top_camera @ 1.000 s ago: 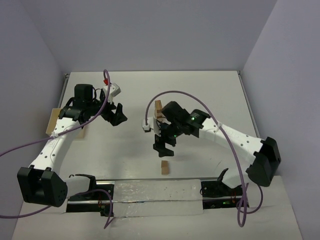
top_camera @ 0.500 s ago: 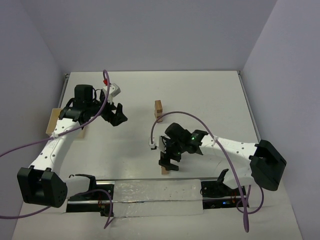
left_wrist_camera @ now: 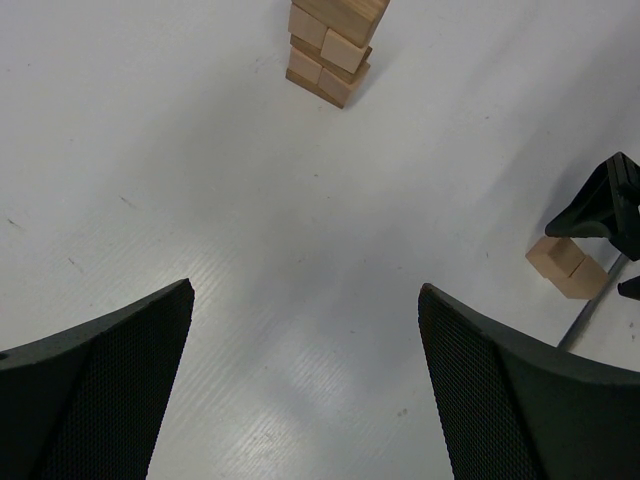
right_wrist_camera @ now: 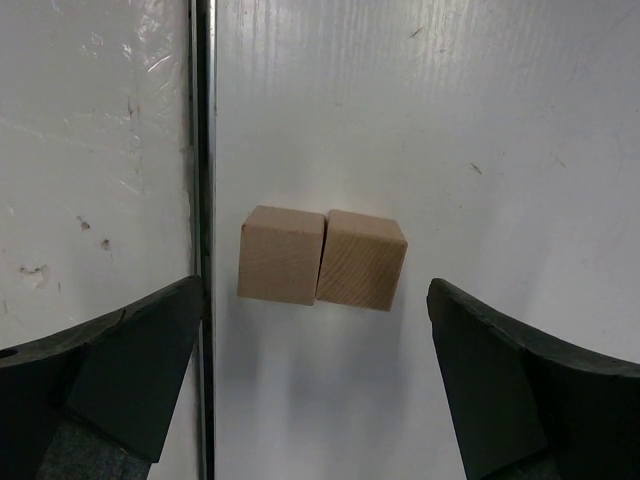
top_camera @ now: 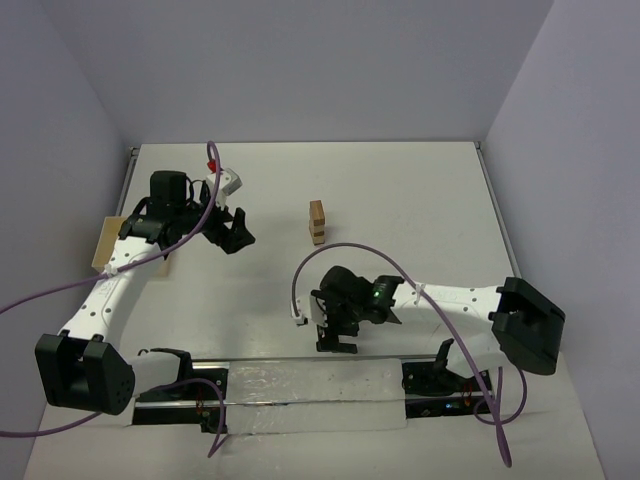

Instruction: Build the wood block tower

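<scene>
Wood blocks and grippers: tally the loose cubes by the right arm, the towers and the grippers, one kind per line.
Loose cubes: 2
Tower: 1
Grippers: 2, the left gripper and the right gripper, both open
Total: 5

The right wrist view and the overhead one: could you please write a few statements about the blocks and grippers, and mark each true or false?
1. Two wood blocks lie side by side, touching. True.
2. The right gripper is shut on one of them. False: it is open and holds nothing.
3. The tower stands apart from both grippers. True.
4. The left gripper holds a block. False: it is open and empty.
</scene>
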{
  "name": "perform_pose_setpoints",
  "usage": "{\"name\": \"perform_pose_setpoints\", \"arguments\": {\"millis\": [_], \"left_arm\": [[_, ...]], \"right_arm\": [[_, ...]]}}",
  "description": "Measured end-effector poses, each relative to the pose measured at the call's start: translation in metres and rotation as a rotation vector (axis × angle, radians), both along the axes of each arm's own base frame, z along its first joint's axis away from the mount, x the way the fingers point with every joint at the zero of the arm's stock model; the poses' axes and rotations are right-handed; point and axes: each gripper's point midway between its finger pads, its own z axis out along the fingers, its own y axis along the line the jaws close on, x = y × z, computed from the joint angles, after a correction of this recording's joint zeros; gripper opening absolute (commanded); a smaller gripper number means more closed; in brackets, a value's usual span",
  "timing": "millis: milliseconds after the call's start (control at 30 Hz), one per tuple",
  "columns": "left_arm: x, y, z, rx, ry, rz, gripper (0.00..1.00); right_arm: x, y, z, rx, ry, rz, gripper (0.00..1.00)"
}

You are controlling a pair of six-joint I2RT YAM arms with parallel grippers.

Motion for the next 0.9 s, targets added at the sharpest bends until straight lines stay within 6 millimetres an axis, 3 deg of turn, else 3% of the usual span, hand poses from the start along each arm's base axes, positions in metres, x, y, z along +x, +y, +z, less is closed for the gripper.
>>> {"name": "perform_pose_setpoints", "arguments": {"millis": [233,900], "left_arm": [[-0.001,0.0,-0.002,0.001,0.005,0.0,0.99],[0.001,0.0,-0.004,0.002,0.006,0.0,0.99]], "right_arm": [[0.0,0.0,-0.004,-0.022,-0.023,0.008,1.0],[-0.001,0.004,-0.016,-0.043,-0.015,-0.018,0.87]]}}
